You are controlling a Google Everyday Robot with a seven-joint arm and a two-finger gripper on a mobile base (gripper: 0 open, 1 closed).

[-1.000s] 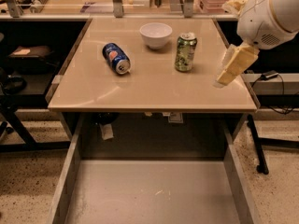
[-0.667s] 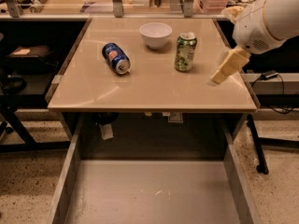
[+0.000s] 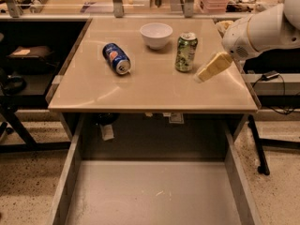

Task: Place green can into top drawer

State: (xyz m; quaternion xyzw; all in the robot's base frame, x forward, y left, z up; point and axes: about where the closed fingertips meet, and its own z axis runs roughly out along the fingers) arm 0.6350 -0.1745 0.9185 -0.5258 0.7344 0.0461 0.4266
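Note:
The green can (image 3: 186, 52) stands upright on the beige table (image 3: 154, 86), right of centre, just right of the white bowl. My gripper (image 3: 202, 75) hangs over the table a little to the right of the can and slightly nearer the front, apart from it, with its yellowish fingers (image 3: 212, 67) pointing down-left. The white arm reaches in from the right edge. The top drawer (image 3: 154, 191) is pulled out below the table front, its flat grey bottom bare.
A white bowl (image 3: 156, 34) sits at the back centre of the table. A blue soda can (image 3: 116, 58) lies on its side left of centre. Shelving and clutter stand behind; dark furniture and table legs flank both sides.
My gripper has moved left and down, closer to the green can. The cans, bowl and drawer have not moved.

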